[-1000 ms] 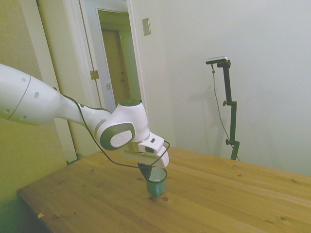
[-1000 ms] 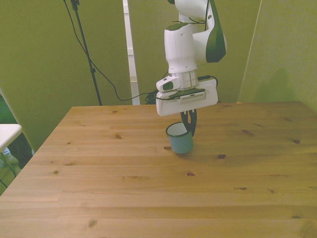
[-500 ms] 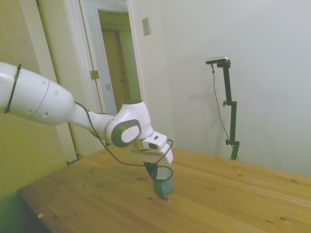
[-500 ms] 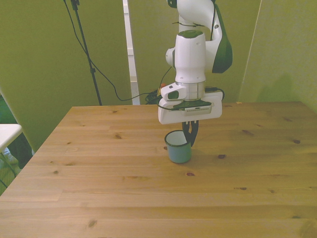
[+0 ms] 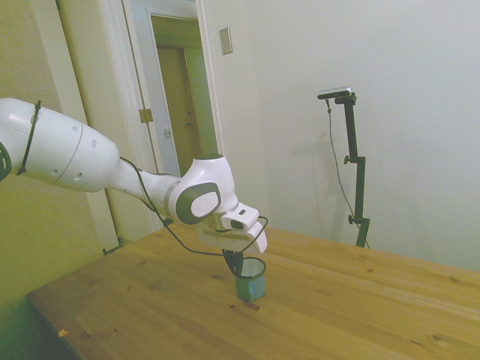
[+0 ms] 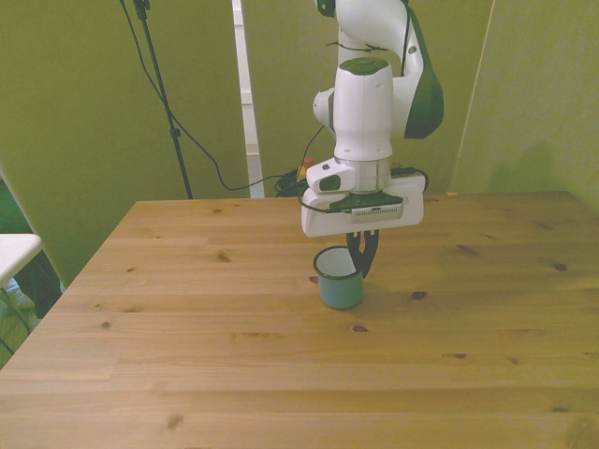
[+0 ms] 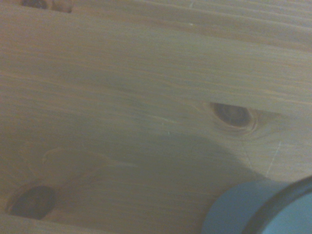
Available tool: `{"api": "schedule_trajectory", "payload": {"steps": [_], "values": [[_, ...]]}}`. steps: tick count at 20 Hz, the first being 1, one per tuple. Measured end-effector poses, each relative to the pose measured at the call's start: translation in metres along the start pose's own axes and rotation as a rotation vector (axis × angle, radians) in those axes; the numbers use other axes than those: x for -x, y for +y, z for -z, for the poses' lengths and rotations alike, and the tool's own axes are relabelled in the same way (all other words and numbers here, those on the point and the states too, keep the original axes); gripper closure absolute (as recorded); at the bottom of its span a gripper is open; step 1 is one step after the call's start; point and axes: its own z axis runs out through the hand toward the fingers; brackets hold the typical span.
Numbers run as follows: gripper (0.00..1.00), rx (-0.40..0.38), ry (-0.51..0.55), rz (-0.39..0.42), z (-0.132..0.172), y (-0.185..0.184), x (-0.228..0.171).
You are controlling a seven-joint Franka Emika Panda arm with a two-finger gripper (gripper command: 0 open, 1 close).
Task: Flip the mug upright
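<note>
The mug (image 6: 339,280) now stands upright near the counter (image 6: 281,374) middle, mouth up, barely shifted over the last half second, so the flip looks done. Behind it, the pincer (image 6: 361,263) remains pinched narrow on the rim; release is probably next.

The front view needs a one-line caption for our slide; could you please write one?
Franka gripper pinching the rim of an upright teal mug standing on the wooden table.
</note>
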Motion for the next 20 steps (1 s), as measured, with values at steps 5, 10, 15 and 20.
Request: {"api": "schedule_trajectory", "payload": {"steps": [5, 10, 15, 20], "values": [[0.00, -0.001, 0.000, 0.000, 0.004, 0.000, -0.001], [0.00, -0.010, 0.004, 0.001, 0.030, 0.003, 0.004], [0.00, -0.026, 0.009, 0.016, 0.065, 0.013, 0.024], [0.00, -0.033, 0.003, 0.054, 0.067, 0.035, 0.061]]}}
